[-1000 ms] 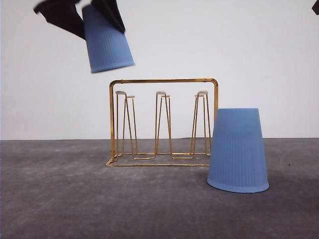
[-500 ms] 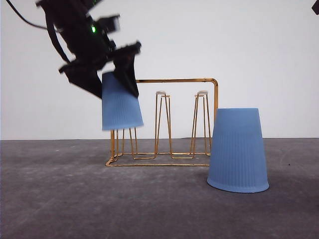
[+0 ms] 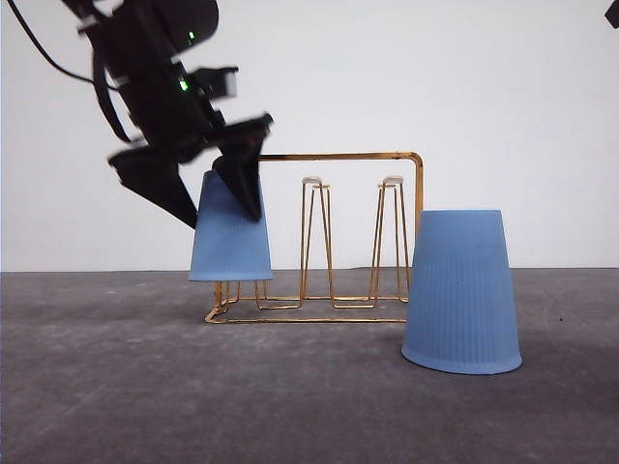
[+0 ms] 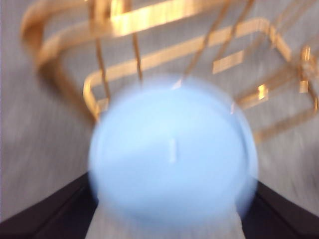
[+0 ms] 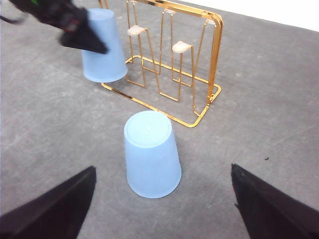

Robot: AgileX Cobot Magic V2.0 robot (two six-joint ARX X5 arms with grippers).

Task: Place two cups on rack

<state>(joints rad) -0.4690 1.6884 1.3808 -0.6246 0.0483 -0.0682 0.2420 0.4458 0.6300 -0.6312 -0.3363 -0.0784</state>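
Note:
A light-blue ribbed cup (image 3: pixel 230 237) hangs upside down over the leftmost prongs of the gold wire rack (image 3: pixel 334 156), its rim just above the rack's base. My left gripper (image 3: pixel 211 198) is opening around this cup's upper end, fingers on either side. In the left wrist view the cup's closed bottom (image 4: pixel 172 154) is blurred between the dark fingers (image 4: pixel 47 214), with the rack's wires (image 4: pixel 149 15) behind. The other cup (image 3: pixel 462 290) stands upside down on the table right of the rack. Above that cup (image 5: pixel 151 149) my right gripper (image 5: pixel 162 172) hovers open, with nothing between its fingers.
The grey table (image 3: pixel 116 387) stretches out in front of and left of the rack. The middle prongs (image 3: pixel 313 181) and the right prongs (image 3: pixel 392 181) carry nothing. A plain white wall is behind. A dark bit of the right arm (image 3: pixel 612 12) shows at the top right corner.
My left gripper came down from high on the left with the cup and lowered it over the rack's left prongs; the cup now sits lower and more upright. The standing cup has not moved.

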